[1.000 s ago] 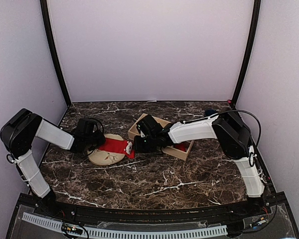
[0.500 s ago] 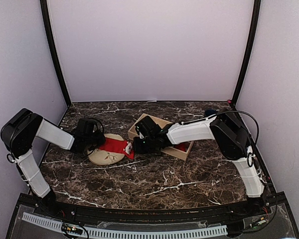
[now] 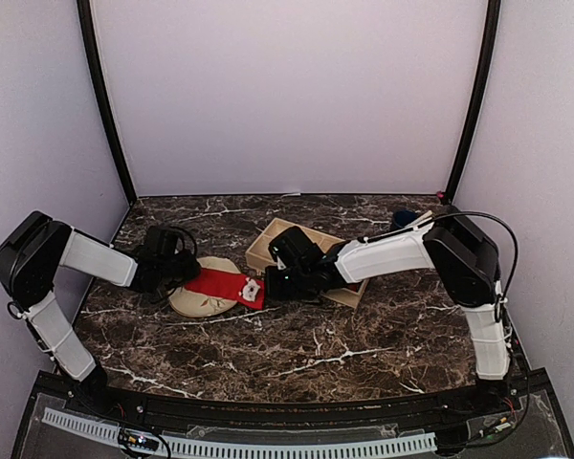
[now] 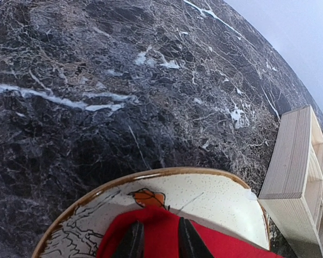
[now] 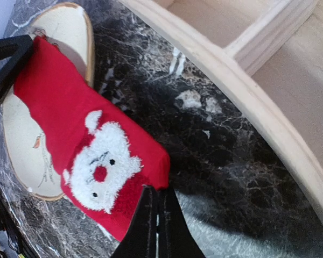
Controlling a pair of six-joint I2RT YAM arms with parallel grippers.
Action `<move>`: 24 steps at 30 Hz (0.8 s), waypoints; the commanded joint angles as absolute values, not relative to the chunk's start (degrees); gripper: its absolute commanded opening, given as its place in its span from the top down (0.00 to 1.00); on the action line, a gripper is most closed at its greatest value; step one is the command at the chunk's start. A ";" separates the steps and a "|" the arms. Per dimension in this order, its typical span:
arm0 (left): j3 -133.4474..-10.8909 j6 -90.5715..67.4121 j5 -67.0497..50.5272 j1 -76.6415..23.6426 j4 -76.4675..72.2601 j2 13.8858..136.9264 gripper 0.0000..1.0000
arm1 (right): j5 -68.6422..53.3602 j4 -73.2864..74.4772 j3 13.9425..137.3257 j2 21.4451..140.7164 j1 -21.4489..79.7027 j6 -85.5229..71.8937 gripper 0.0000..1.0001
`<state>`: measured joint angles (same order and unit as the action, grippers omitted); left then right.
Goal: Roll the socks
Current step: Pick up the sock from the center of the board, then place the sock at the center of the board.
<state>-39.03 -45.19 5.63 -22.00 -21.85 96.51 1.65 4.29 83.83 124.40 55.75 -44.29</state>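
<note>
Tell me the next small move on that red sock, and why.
Probably lift the right gripper slightly and draw its pinched end away from the left gripper, to keep the sock flat for rolling. The sock lies stretched flat, one end on the plate at the left gripper, the other edge apparently pinched in the shut right jaws.

The table [image 3: 297, 344] is dark polished stone with white veins and a faint sheen. On it, the sock [image 5: 86, 140] is soft red knitted cloth with a fluffy white patch. The plate [image 4: 215, 199] is smooth, speckled, glazed ceramic, and the box [image 4: 293, 156] on the right is pale, matt bare wood with fine grain.
</note>
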 commanded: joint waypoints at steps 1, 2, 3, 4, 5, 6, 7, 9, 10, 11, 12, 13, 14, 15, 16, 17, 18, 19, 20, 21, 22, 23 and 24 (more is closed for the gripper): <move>-38.06 -42.87 6.81 -21.45 -15.77 90.47 0.76 | 6.64 3.08 81.41 117.44 57.74 -44.65 1.00; -37.94 -42.58 6.68 -21.49 -15.29 89.05 0.76 | 7.49 3.60 80.69 116.53 58.15 -44.91 1.00; -37.62 -42.32 6.47 -21.52 -14.83 87.64 0.75 | 8.30 4.02 79.89 115.48 58.64 -45.10 1.00; -37.01 -42.12 6.13 -21.52 -14.47 85.51 0.75 | 9.33 4.55 78.90 114.54 59.08 -45.50 1.00; -36.40 -41.98 5.72 -21.53 -14.33 83.92 0.74 | 10.44 5.17 77.76 113.68 59.51 -46.01 1.00; -35.70 -41.70 5.10 -21.54 -14.37 82.42 0.74 | 11.49 5.50 76.53 112.75 59.99 -46.52 1.00; -35.04 -41.50 4.30 -21.69 -14.27 80.91 0.74 | 12.29 5.76 75.10 111.94 60.49 -47.10 1.00; -33.73 -40.50 2.26 -22.48 -14.32 78.05 0.74 | 14.35 6.37 71.79 110.06 61.58 -48.62 1.00; -33.37 -39.51 1.77 -23.21 -13.91 76.72 0.74 | 15.35 6.56 69.31 109.17 62.28 -49.48 1.00; -33.22 -38.97 1.80 -24.38 -12.96 75.56 0.74 | 16.28 6.71 68.24 108.26 62.93 -50.39 1.00; -33.15 -38.12 2.35 -25.67 -12.12 74.36 0.74 | 17.06 6.93 66.67 107.27 63.51 -51.37 1.00; -33.13 -37.20 3.16 -27.36 -11.13 73.47 0.74 | 17.80 7.28 63.48 106.03 64.20 -52.32 1.00; -33.09 -36.65 3.99 -29.06 -10.34 72.65 0.74 | 18.95 7.63 61.99 105.18 64.99 -53.32 1.00; -32.96 -36.42 4.46 -30.63 -9.94 72.14 0.74 | 19.67 8.00 60.56 104.40 65.88 -54.66 1.00; -32.70 -36.48 4.56 -32.07 -9.80 71.88 0.73 | 20.37 8.54 59.46 103.73 66.75 -55.48 1.00; -32.24 -36.85 4.57 -33.30 -9.88 71.74 0.73 | 20.98 9.20 58.55 103.25 67.58 -56.29 1.00; -31.80 -37.17 4.50 -34.36 -10.07 71.72 0.72 | 21.53 9.96 57.87 102.88 68.75 -56.99 1.00; -30.98 -37.50 4.50 -35.66 -10.57 71.76 0.72 | 22.15 10.89 57.35 102.57 69.69 -57.47 1.00; -30.45 -37.71 4.75 -37.27 -10.99 71.85 0.71 | 22.47 11.72 56.97 102.31 70.52 -57.94 1.00; -29.94 -37.85 4.93 -38.68 -11.46 72.00 0.69 | 22.83 12.77 56.76 102.04 71.50 -58.22 1.00; -29.63 -37.95 5.22 -40.08 -11.91 72.23 0.68 | 23.44 13.80 56.70 101.84 72.47 -58.53 1.00; -29.40 -37.89 5.52 -41.44 -12.15 72.66 0.67 | 24.07 14.99 56.61 101.58 73.61 -58.74 0.98; -29.31 -37.78 6.05 -42.93 -12.34 73.29 0.66 | 24.82 16.08 56.60 101.31 74.57 -58.89 0.96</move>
